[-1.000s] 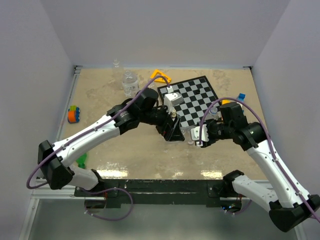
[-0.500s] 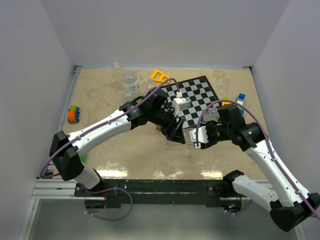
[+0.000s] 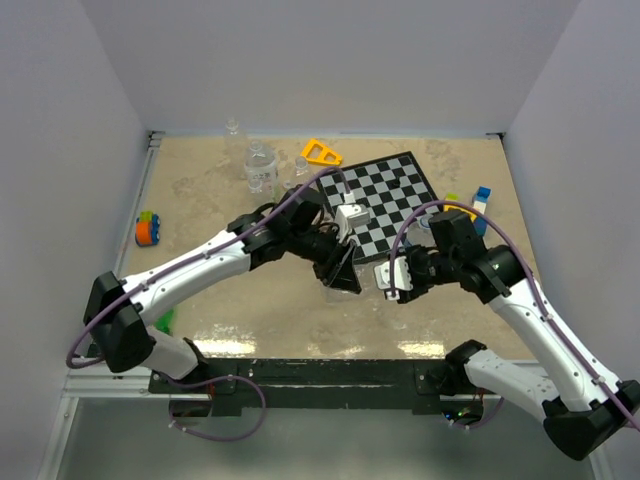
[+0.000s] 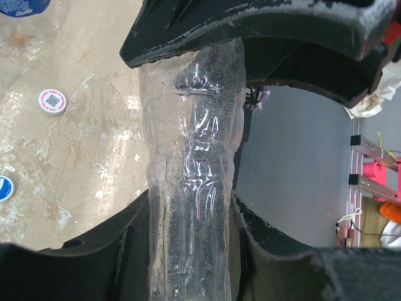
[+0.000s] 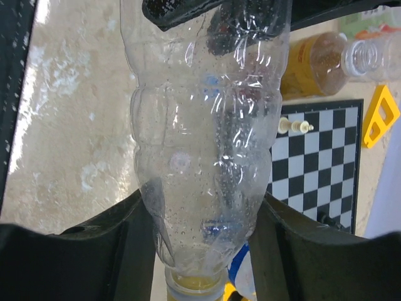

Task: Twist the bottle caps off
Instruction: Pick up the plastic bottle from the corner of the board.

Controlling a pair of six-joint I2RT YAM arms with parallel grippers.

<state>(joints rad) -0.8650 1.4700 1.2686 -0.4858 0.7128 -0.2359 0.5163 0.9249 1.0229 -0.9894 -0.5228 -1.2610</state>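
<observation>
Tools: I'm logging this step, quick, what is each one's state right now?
Left tool: closed on the clear bottle.
Right tool: closed on the same bottle, near its yellow cap.

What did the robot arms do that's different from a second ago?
The left end effector swung a little toward the table's front edge and closed on the clear bottle. The right end effector barely moved with the bottle and kept its hold on it. The chessboard and the orange triangle stayed put.
</observation>
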